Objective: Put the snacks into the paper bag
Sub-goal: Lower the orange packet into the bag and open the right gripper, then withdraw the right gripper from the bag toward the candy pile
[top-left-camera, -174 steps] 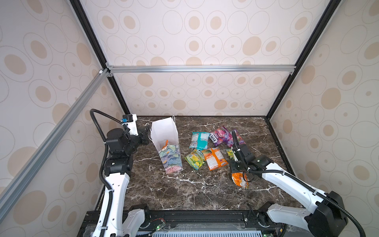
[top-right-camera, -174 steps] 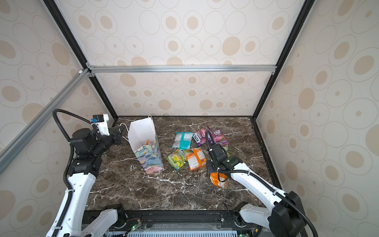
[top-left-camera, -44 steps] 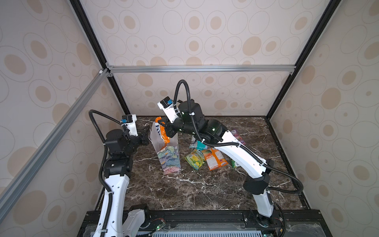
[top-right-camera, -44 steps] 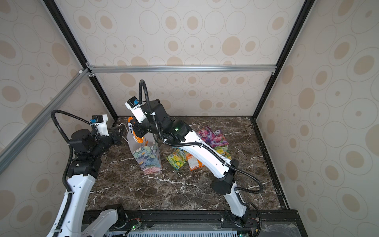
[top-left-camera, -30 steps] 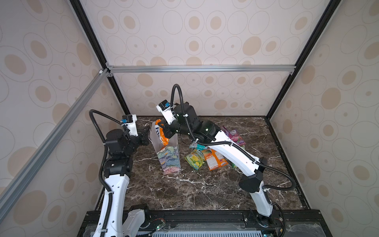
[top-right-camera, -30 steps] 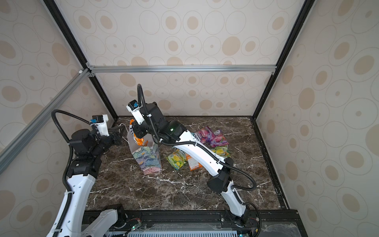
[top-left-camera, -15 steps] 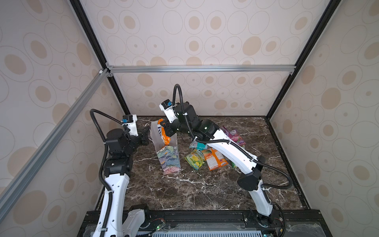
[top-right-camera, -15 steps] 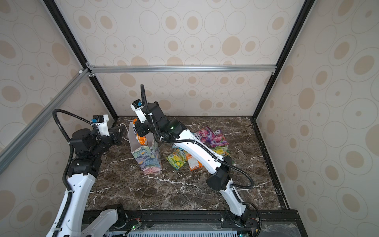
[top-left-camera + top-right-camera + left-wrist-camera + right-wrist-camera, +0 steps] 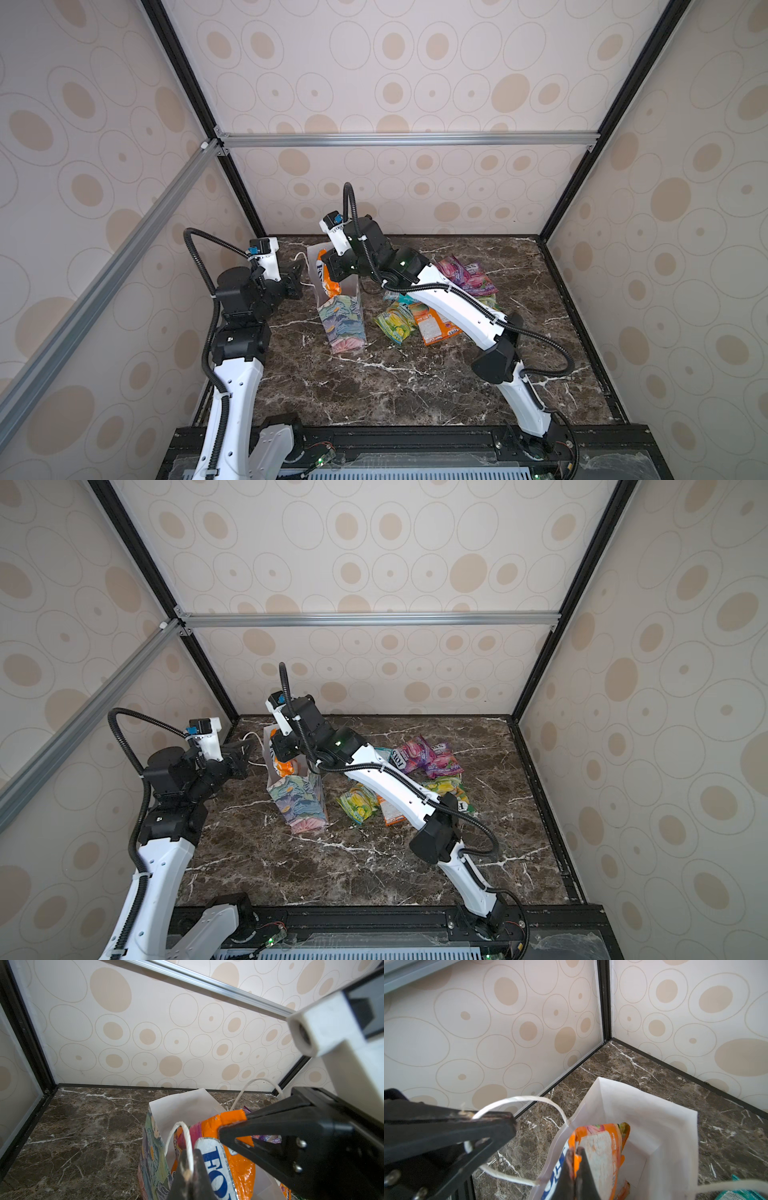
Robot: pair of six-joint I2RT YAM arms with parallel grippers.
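- Right wrist view: right tool [image 9: 574, 1154] closed, gripping orange packet [image 9: 600, 1147] partly inside paper bag [image 9: 654, 1118]
- Left wrist view: left tool [image 9: 188, 1160] closed, pinching white cord handle [image 9: 187, 1136]

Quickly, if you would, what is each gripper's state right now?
Left gripper: closed on the white cord handle.
Right gripper: closed on an orange snack packet.

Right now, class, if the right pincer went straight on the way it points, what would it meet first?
The right pincer grips an orange packet and points down into the open paper bag. Probably the bag's white inside comes first, though depth is unclear.
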